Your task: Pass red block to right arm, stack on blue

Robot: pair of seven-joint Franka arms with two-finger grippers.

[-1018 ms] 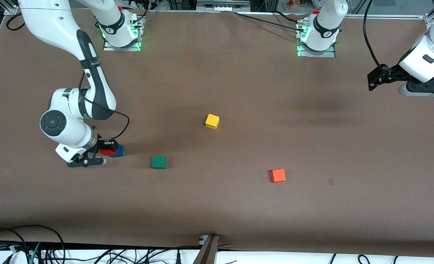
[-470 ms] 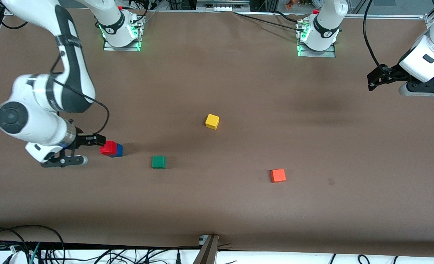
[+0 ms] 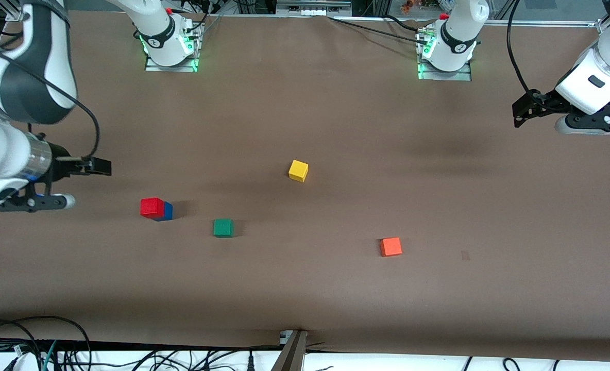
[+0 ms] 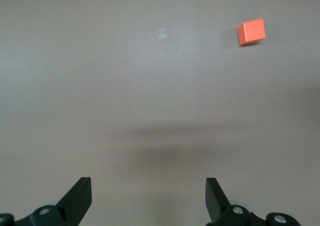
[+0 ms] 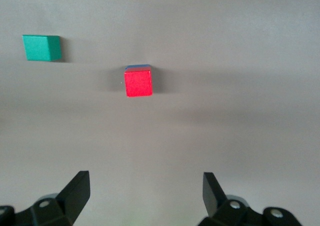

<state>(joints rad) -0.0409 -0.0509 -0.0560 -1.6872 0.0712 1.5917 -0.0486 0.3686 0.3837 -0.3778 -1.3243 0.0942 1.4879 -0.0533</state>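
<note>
both sets of fingers are standing wide apart and gripping nothing. seen from its own wrist camera, the right gripper [image 5: 145,193] is showing its two black fingertips [image 5: 77,186] spread, with bare brown table [image 3: 336,288] between them; in the front view the right gripper [image 3: 99,166] is hanging up in the air over the table at the right arm's end, clear of the blocks. the red block [image 3: 152,207] is sitting on top of the blue [image 3: 167,211], the two making a small stack on the table toward the right arm's end; only a strip of blue is showing beside the red in the front view, and only a thin blue edge in the right wrist view. on the front view's clock face, the stack is lying at about four o'clock from the right gripper. the green cube [image 3: 223,227] is resting near the stack, at roughly four o'clock from it and a little nearer to the front camera. the yellow cube [image 3: 298,170] is sitting around mid-table, at about two o'clock from the green one. the orange-red cube [image 3: 390,247] is lying well apart, toward the left arm's end. the left gripper [image 3: 516,114] is waiting in the air over the left arm's end of the table, its fingers [image 4: 80,196] spread over bare table.
</note>
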